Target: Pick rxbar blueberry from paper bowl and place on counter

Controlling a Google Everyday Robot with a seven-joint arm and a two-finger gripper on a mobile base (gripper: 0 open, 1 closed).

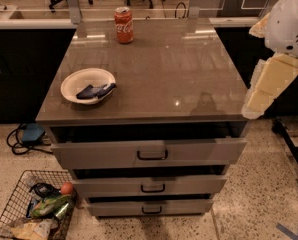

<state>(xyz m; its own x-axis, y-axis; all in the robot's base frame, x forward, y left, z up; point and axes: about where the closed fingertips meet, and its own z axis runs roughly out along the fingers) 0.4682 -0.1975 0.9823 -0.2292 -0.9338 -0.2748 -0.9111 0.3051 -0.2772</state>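
The rxbar blueberry (95,90), a flat dark navy bar, lies inside the off-white paper bowl (71,81). One end of the bar rests on the bowl's right rim. The bowl sits at the front left of the grey-brown counter (179,69). White and cream parts of my arm (271,79) show, at the right edge beside the counter's front right corner. My gripper is in view there, and nothing touches the bowl or the bar.
A red soda can (123,25) stands upright at the back of the counter. Three grey drawers (151,154) with black handles stand slightly open below. A wire basket (34,209) of packets sits on the floor at the lower left, with cables (26,134) beside it.
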